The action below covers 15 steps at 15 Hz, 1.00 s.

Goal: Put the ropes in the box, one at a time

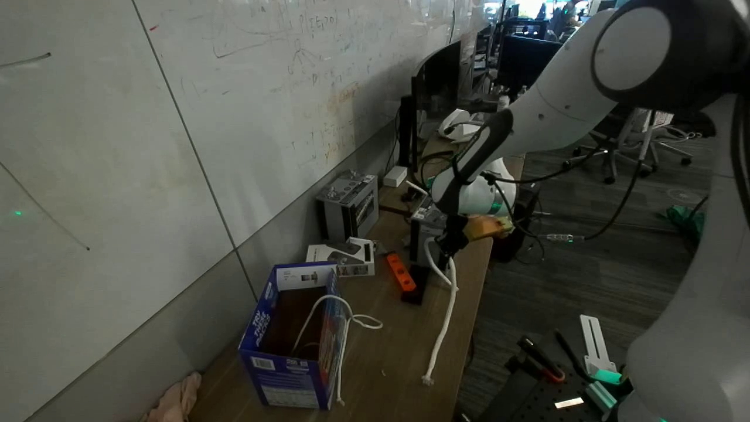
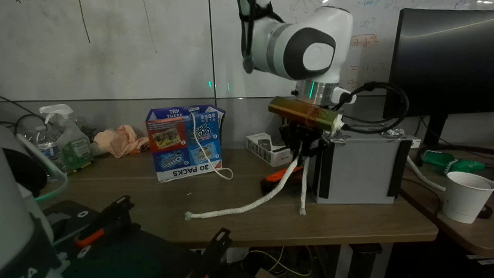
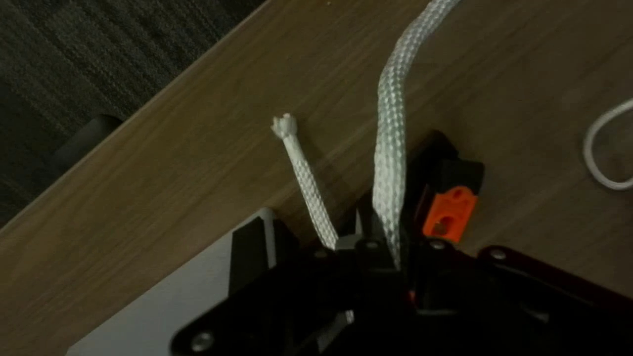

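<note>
End effector [image 2: 303, 149] pinching thick white rope [image 3: 390, 148], right of box [image 2: 170, 158] in both exterior views. Rope's two ends droop below. In exterior view, orange tool [image 2: 274, 177] and small white pack [image 2: 268, 153] on desk [image 2: 127, 185], right of box too. Thin white rope [image 1: 351, 319] over box's side, part inside box, loop outside.

My desk [image 1: 398, 346] runs along a scribbled-on whiteboard [image 1: 252, 105] with a grey panel [image 1: 199, 328] underneath. Floor [image 1: 562, 281] is dark and streaky, there's wheeled chairs [image 1: 610, 156] further back, and I see bright bluish light [image 1: 530, 7] at the far end.
</note>
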Tool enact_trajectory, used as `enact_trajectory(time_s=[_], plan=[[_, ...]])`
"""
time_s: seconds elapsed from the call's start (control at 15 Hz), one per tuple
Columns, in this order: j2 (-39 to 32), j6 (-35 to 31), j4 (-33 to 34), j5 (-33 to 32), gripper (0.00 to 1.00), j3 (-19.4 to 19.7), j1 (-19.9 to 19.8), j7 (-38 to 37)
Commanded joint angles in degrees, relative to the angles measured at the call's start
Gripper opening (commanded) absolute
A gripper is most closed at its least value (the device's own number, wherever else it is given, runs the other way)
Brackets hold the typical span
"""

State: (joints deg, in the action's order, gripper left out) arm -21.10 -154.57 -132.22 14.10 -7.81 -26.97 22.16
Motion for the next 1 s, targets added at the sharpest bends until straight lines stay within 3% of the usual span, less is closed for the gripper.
enact_trajectory(time_s=[0.0,0.2,0.47,0.93], plan=[[14.36,3.18,-7.88,6.4,0.03,1.0,3.63,-1.33],[23.73,6.35,-10.82,8.15,0.03,4.08,9.17,-5.5],[34.65,11.88,-11.2,4.37,0.03,6.92,16.13,-16.92],[42.65,15.03,-3.41,-1.9,0.03,2.87,22.78,-37.64]])
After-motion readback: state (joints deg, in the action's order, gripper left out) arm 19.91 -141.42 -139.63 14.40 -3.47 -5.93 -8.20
